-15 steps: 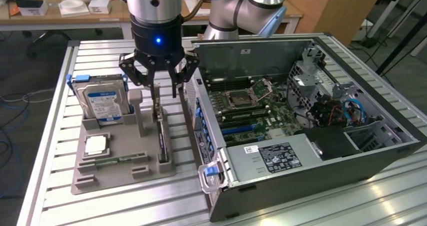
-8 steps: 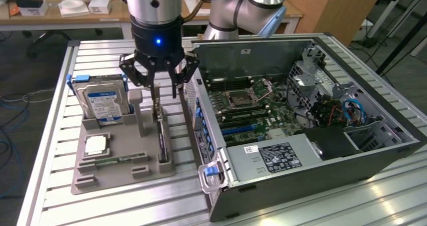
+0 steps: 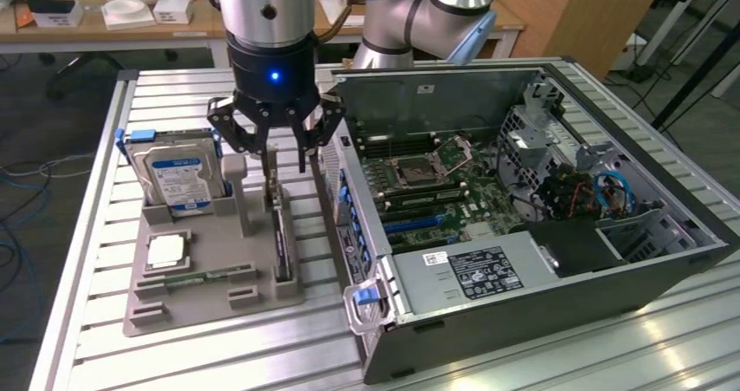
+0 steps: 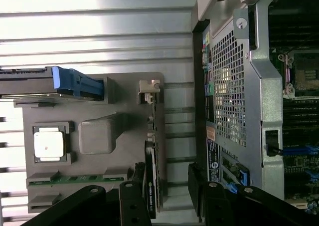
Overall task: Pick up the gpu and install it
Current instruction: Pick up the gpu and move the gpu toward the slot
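Hand released, jaws spread, over gpu standing edgewise in grey holder. Likely light, rigid, fragile: pinch its flat faces.

Hard drive upright, processor chip, memory stick in grey tray.

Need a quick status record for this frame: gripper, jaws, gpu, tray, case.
gripper: low over the grey tray, at the gpu
jaws: open, one on each side of the gpu
gpu: upright on edge in its tray slot
hard drive: upright in the tray
case: open, on the exterior view's right of the tray
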Controlling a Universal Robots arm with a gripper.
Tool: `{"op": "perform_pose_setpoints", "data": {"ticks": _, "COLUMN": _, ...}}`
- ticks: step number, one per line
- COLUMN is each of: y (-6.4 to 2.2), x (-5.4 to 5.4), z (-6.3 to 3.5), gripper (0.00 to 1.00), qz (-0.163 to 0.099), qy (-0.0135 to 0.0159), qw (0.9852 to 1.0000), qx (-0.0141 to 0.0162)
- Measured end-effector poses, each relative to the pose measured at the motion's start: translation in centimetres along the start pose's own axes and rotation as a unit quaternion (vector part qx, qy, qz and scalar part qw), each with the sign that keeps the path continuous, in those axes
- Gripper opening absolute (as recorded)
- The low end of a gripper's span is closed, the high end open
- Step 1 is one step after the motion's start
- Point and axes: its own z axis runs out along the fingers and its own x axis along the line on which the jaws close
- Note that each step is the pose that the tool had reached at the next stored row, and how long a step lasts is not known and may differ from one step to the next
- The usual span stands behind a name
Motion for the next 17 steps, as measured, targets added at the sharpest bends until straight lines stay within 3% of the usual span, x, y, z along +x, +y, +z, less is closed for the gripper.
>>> {"op": "perform_pose_setpoints", "data": {"ticks": 17, "y": -0.65, "x": -0.02, "z": 0.76, "gripper": 0.47, "qz": 0.0, "qy": 0.0, "qw": 1.0, "qx": 0.0}}
